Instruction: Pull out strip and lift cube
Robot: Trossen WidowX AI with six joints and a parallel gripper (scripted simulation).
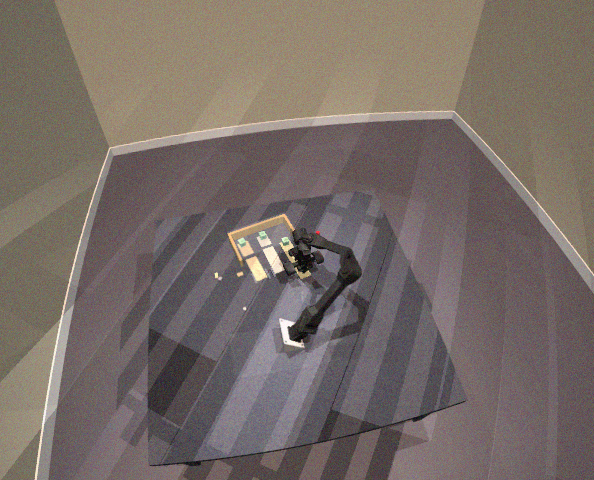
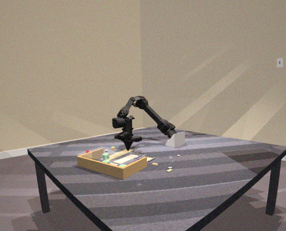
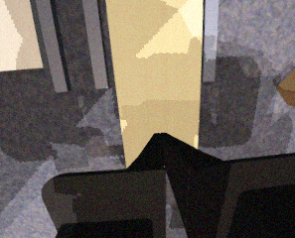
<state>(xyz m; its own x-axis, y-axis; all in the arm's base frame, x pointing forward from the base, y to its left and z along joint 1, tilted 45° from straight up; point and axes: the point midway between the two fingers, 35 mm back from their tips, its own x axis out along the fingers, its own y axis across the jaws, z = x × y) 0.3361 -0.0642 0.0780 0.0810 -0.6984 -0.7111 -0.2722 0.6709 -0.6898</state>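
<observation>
End effector (image 3: 164,144) closed, empty | tip pressing tan strip (image 3: 157,64) end

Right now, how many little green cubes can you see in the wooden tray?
3, in a row at the tray's far end: left cube, middle cube, and right cube beside the hand. The arm might hide more.
</observation>
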